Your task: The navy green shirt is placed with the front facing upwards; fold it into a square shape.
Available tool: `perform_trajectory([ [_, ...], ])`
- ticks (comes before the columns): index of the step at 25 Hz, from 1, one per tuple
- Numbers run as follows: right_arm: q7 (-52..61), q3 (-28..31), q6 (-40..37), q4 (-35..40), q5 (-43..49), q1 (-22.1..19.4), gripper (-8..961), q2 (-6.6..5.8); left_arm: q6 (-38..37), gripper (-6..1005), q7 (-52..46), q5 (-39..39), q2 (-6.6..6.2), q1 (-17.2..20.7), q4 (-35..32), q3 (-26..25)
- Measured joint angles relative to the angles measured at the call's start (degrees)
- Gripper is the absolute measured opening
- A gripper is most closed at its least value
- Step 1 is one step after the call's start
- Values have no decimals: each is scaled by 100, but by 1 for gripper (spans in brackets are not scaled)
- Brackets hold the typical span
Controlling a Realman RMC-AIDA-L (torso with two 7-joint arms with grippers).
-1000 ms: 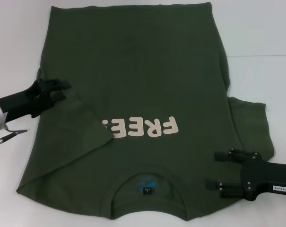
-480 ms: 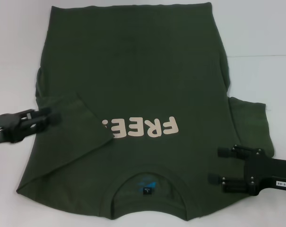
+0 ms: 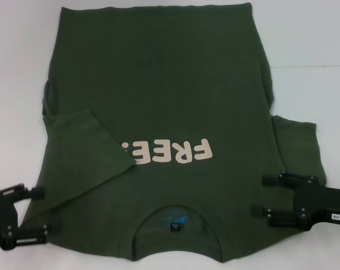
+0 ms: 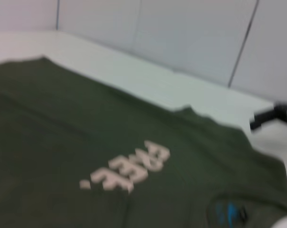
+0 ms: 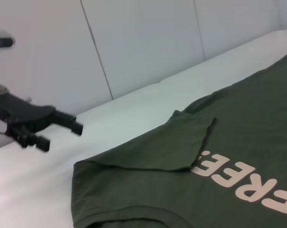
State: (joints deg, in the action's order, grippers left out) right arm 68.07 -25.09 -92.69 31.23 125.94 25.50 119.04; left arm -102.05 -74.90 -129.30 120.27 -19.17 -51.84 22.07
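The dark green shirt lies flat on the white table, front up, with the collar toward me and the "FREE!" print showing. Its left sleeve is folded in over the chest; the right sleeve lies spread out. My left gripper is open and empty at the shirt's near left corner. My right gripper is open and empty over the near right shoulder. The right wrist view shows the folded sleeve and the left gripper farther off.
White table surrounds the shirt, with bare surface on both sides and at the far edge. A pale panelled wall stands behind the table. The blue neck label sits inside the collar.
My left gripper has left the folded sleeve and moved toward me to the shirt's near left corner. My right gripper has stayed almost in place. The sleeve stays folded.
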Motion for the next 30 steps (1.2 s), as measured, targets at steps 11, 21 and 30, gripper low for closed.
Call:
perform_trajectory([
  [11,1585,405,-741,1139,-78,19,877,-14,58,907,24,-422,41,81,-215,-49],
  [21,7313,-330,-1057,2790,732,658,876,-646,-337,908,1,-429,47,-11,-229,-4],
  [30,9218,-366,-914,2495,2202,1363,870,-781,-543,908,33,-430,42,-63,-265,15],
])
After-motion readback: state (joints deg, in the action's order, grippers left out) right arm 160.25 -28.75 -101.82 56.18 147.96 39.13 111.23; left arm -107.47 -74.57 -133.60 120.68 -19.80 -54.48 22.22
